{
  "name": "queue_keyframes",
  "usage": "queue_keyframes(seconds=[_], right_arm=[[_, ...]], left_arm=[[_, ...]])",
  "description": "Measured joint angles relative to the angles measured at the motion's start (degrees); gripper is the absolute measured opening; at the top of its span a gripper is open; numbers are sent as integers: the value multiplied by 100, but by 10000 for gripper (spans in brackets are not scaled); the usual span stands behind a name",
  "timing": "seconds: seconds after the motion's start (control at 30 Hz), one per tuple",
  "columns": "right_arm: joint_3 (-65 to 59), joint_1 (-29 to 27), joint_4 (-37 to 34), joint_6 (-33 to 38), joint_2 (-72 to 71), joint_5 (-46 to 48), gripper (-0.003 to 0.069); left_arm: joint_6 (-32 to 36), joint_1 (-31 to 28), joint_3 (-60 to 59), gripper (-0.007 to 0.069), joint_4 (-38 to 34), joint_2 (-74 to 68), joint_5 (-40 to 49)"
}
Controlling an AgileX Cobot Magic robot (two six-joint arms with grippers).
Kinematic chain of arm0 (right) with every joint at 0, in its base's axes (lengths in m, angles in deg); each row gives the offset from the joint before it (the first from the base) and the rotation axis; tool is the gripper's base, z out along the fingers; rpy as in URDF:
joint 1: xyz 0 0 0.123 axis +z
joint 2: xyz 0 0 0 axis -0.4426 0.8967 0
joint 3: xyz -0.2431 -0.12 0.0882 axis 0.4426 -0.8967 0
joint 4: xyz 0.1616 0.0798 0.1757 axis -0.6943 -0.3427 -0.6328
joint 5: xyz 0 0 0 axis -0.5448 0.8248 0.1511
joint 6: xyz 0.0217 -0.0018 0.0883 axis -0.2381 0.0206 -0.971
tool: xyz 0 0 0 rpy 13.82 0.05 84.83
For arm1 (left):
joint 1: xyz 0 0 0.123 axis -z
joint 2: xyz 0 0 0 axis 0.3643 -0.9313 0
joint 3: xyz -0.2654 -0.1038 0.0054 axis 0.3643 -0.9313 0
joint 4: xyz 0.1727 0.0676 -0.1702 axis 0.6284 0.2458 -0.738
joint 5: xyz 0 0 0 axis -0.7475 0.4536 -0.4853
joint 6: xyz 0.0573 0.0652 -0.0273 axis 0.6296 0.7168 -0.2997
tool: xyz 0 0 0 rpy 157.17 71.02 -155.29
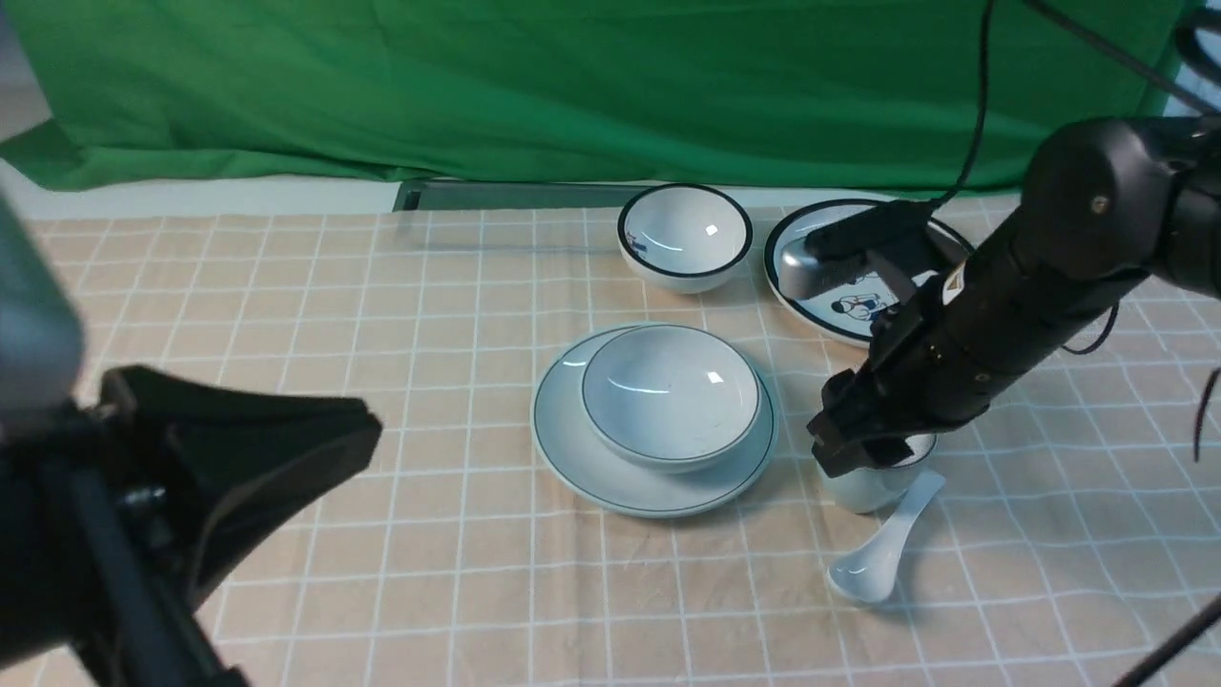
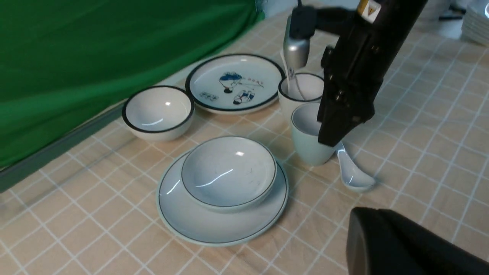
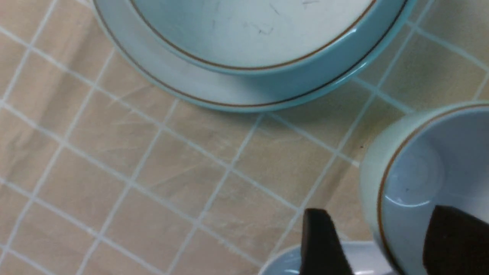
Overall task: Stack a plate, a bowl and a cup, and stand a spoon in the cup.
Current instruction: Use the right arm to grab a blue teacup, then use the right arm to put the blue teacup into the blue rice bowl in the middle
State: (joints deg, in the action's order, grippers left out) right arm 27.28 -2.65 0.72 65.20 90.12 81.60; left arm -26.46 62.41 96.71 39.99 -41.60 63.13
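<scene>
The pale plate (image 1: 610, 468) lies mid-table with the shallow bowl (image 1: 671, 391) sitting in it, both also in the left wrist view as plate (image 2: 179, 217) and bowl (image 2: 228, 173). Right of them the cup (image 1: 863, 487) stands upright. My right gripper (image 1: 858, 453) is open and straddles the cup's near wall: one finger inside the cup (image 3: 412, 172), one outside, with a gap showing. The spoon (image 1: 882, 549) lies on the cloth against the cup's base, bowl end toward me. My left gripper (image 1: 367, 434) hangs shut and empty at the near left.
A black-rimmed white bowl (image 1: 684, 234) and a black-rimmed plate with cartoon figures (image 1: 852, 315) sit at the back right. A black-rimmed cup (image 2: 284, 105) holding a labelled spoon stands just behind the pale cup. Green cloth (image 1: 572, 86) backs the table.
</scene>
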Motion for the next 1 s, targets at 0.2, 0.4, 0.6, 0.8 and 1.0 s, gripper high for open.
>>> queue_keyframes(seconds=[0.2,0.4,0.6,0.8,1.0], right_arm=[[84,0,15,24,487,-1,164],[496,246,103,-127,256,516,90],[1331,974,11,-172,87,288,90],[2282,1093,1,-216,1115,332,90],[2700,1093,13,-306,1830,556,98]], left_arm=[[-107,0,-280,1,-19,611,-40],[-121,0,-291,1,-19,663,-35],[-121,0,-291,1,-19,663,-35],[-177,0,-291,1,-19,663,14],[-220,0,-291,1,-42,663,171]])
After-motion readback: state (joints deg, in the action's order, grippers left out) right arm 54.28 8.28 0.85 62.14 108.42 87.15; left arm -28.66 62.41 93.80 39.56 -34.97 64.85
